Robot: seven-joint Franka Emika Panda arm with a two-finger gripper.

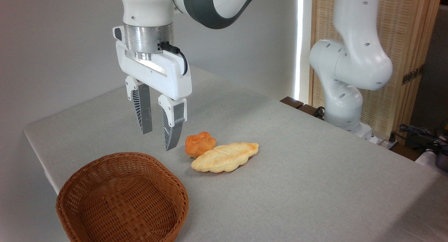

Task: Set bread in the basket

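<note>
Nearest to us, at the lower left of the frame, we see one wicker basket (pixel 122 196) with nothing inside. On the grey table (pixel 315 172) we count two breads: one small orange bun (pixel 199 144) near the centre, roundish, so we find no clear long axis, and one pale braided loaf (pixel 225 157) touching it, lying from lower left to upper right. The one gripper (pixel 159 138) hangs above the table, left of the bun, fingers apart and holding nothing.

You're looking at a glossy white arm (pixel 350 60) with a dark grey joint band, a brushed metal wrist ring, a black cable looping over the white gripper (pixel 158 138) body, and two grey ribbed fingers (pixel 142 110) in white mounts.
</note>
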